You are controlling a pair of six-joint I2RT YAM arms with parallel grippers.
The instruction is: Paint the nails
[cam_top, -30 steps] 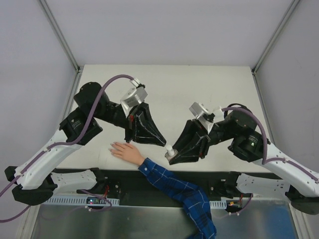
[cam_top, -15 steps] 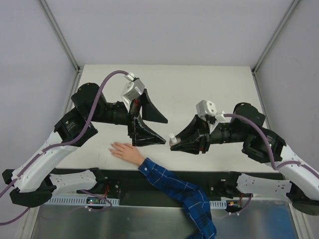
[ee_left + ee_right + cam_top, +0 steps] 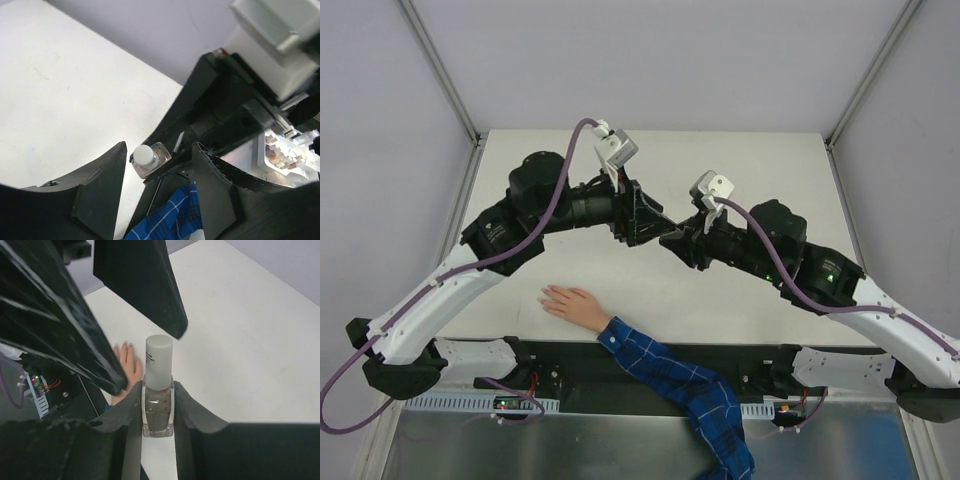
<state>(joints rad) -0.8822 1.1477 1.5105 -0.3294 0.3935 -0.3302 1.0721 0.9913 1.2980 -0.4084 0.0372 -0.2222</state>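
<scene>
My right gripper (image 3: pixel 158 392) is shut on a small clear polish bottle (image 3: pixel 158 412) with a white cap (image 3: pixel 159 360), held upright above the table. My left gripper (image 3: pixel 159 150) stands open, its two black fingers (image 3: pixel 142 285) on either side of the cap and apart from it. In the top view both grippers, left (image 3: pixel 653 220) and right (image 3: pixel 673 240), meet over the table's middle. The pale hand (image 3: pixel 572 302) lies flat near the front edge, in a blue plaid sleeve (image 3: pixel 672 380). Its nails (image 3: pixel 125 344) are tiny at the fingertips, below and left of the bottle.
The white table (image 3: pixel 750 180) is walled by grey panels at the back and both sides. A black rail (image 3: pixel 650 360) with the arm bases runs along the near edge. The sleeve crosses that rail at the bottom middle.
Both arms came down and swung in to meet over the table's middle. The right gripper carried the bottle down and away from the hand. The left gripper went from shut to open.
</scene>
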